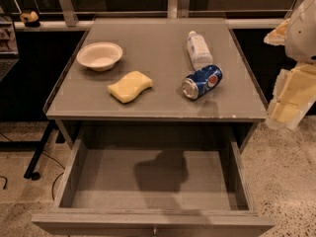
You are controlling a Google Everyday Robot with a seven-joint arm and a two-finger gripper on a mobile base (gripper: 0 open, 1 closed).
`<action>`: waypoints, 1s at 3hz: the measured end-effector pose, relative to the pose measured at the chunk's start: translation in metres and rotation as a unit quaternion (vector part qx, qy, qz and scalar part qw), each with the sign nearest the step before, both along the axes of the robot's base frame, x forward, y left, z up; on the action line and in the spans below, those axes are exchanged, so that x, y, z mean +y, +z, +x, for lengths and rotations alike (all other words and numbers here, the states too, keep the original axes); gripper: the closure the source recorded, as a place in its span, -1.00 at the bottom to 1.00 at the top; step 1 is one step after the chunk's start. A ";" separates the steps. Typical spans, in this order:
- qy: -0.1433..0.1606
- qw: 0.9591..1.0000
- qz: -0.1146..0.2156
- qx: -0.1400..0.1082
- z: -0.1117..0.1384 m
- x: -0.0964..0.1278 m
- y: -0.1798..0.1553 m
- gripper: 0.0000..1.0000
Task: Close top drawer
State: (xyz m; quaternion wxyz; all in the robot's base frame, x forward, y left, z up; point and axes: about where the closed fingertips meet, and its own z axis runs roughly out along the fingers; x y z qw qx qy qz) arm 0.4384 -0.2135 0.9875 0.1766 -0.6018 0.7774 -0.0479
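Grey table; top drawer open below; pincer off right, apart; grip open.

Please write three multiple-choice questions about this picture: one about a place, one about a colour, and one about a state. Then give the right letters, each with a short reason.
1. Where does the sponge lie?
A. on the table top, between the bowl and the can
B. inside the bowl
C. on the floor

2. What is the main colour of the can?
A. green
B. blue
C. orange

3. In what state is the top drawer?
A. pushed fully shut
B. pulled out, with nothing inside
C. pulled out and full of cans

Answers:
1 A: the yellow sponge rests on the grey surface, with the bowl to its left and the can to its right.
2 B: the can, lying on its side, has a blue body.
3 B: the bare grey bottom of the drawer shows, and the pincer hangs at the right edge of the view, apart from the drawer.
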 end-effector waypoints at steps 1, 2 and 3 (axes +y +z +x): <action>0.000 1.000 0.000 0.000 0.000 0.000 0.000 -1.00; 0.001 1.000 0.011 -0.015 0.003 -0.002 0.003 -1.00; -0.009 0.998 0.056 -0.036 0.012 -0.018 -0.005 -1.00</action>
